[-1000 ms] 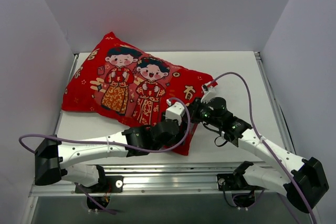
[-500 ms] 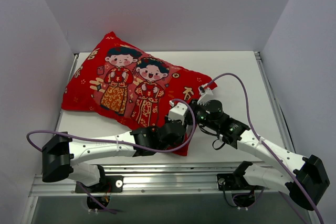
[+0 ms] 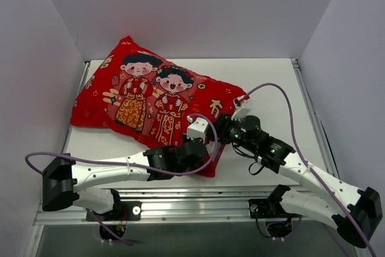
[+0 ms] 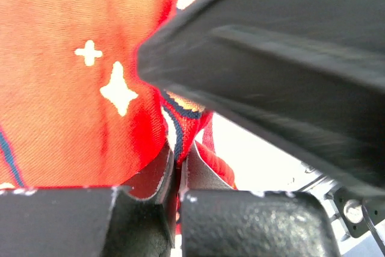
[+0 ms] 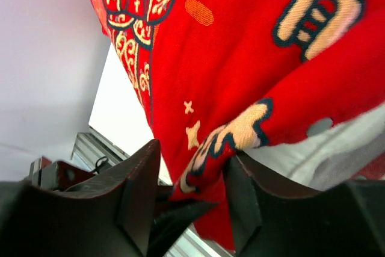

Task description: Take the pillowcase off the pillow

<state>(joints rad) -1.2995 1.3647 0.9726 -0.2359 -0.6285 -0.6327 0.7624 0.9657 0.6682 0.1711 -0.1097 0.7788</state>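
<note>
The red pillowcase [image 3: 150,97] with two cartoon children lies across the table's left and middle, its near corner hanging toward the front edge. My left gripper [image 3: 207,144] is at that corner. In the left wrist view its jaws [image 4: 178,164] are shut on a thin fold of the pillowcase [image 4: 72,88]. My right gripper [image 3: 221,129] sits just beside it, and in its own view it [image 5: 189,203] stands open with the pillowcase hem [image 5: 240,58] hanging between the fingers. A strip of the white pillow [image 5: 322,151] shows under the hem; from the top camera the pillow is hidden.
The white table [image 3: 271,82] is walled at the back and on both sides. A metal rail [image 3: 198,200] runs along its front edge. The right gripper's dark body [image 4: 289,58] fills the upper right of the left wrist view, very close. Purple cables [image 3: 283,97] loop over both arms.
My left gripper has closed on the pillowcase's near corner. My right gripper, shut before, has opened and let the fabric go; its wrist shifted slightly right.
</note>
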